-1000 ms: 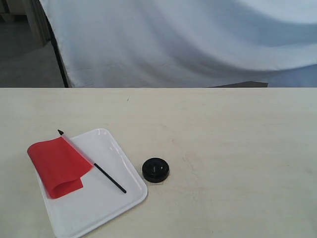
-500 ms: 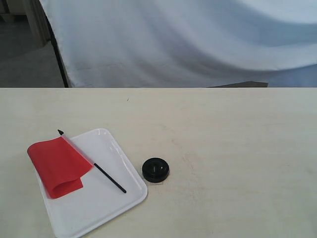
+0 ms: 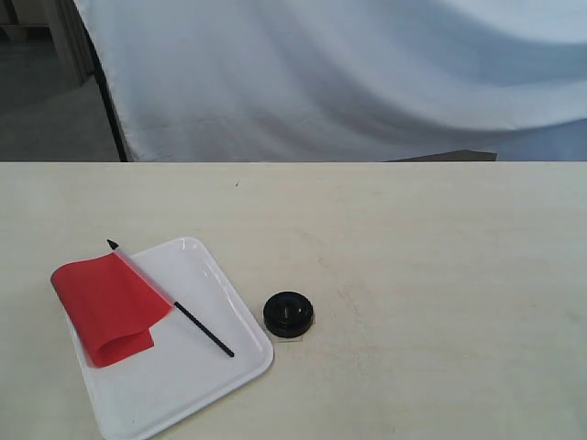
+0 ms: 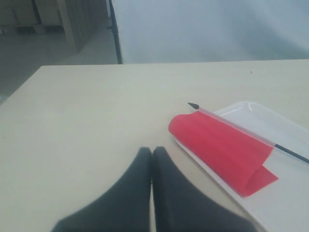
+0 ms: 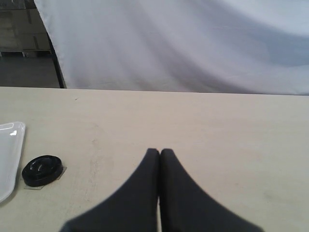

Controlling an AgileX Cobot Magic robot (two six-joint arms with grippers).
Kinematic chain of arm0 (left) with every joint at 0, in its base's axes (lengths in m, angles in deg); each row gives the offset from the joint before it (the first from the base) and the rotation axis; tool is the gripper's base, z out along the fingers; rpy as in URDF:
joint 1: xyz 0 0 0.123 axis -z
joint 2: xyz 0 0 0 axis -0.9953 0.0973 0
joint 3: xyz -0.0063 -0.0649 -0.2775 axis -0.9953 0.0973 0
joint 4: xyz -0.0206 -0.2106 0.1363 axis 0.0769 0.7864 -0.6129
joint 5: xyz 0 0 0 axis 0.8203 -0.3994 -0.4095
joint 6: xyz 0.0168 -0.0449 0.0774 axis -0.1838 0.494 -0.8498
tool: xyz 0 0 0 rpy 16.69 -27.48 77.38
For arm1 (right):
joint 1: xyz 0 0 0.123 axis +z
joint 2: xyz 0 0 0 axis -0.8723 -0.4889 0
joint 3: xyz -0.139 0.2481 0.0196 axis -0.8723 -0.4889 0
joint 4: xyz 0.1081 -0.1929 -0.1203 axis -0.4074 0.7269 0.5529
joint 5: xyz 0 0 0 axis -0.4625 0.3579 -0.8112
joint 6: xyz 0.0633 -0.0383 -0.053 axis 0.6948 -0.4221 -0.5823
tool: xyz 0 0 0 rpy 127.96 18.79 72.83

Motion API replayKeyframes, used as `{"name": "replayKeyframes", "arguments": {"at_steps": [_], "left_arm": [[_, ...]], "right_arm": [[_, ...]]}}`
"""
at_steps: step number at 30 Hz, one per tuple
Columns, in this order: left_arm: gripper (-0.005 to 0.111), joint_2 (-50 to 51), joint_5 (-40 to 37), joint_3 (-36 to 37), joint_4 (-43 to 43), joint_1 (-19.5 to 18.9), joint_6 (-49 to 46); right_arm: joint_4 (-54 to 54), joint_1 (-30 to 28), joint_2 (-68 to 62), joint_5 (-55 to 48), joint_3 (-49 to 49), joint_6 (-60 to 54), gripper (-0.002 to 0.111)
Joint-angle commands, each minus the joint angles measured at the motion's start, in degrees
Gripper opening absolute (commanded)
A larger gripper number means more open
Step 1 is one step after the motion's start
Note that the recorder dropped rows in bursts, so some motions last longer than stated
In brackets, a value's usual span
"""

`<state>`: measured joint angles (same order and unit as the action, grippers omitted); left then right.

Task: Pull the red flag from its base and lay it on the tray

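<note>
The red flag lies flat on the white tray at the front left, its black pole running diagonally and its cloth folded over the tray's left rim. The black round base stands on the table just right of the tray, with nothing in its hole. Neither gripper shows in the exterior view. In the left wrist view my left gripper is shut and empty, apart from the flag and tray. My right gripper is shut and empty, well away from the base.
A pale wooden table carries everything. A white cloth backdrop hangs behind its far edge, with a dark stand pole at the left.
</note>
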<state>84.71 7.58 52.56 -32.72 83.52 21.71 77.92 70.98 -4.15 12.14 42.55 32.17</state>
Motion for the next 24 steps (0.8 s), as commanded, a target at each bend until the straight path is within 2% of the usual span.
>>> {"name": "replayKeyframes", "arguments": {"at_steps": [1,8,24], "left_arm": [[0.0,-0.2,0.1,0.1,-0.2,0.2,0.4],[0.0,-0.2,0.1,0.1,-0.2,0.2,0.4],[0.0,-0.2,0.1,0.1,-0.2,0.2,0.4]], "right_arm": [[0.4,-0.6,0.3,0.1,-0.1,0.1,-0.001],[0.4,-6.7,0.3,0.1,-0.1,0.1,-0.001],[0.4,-6.9,0.3,0.1,-0.1,-0.2,-0.001]]}}
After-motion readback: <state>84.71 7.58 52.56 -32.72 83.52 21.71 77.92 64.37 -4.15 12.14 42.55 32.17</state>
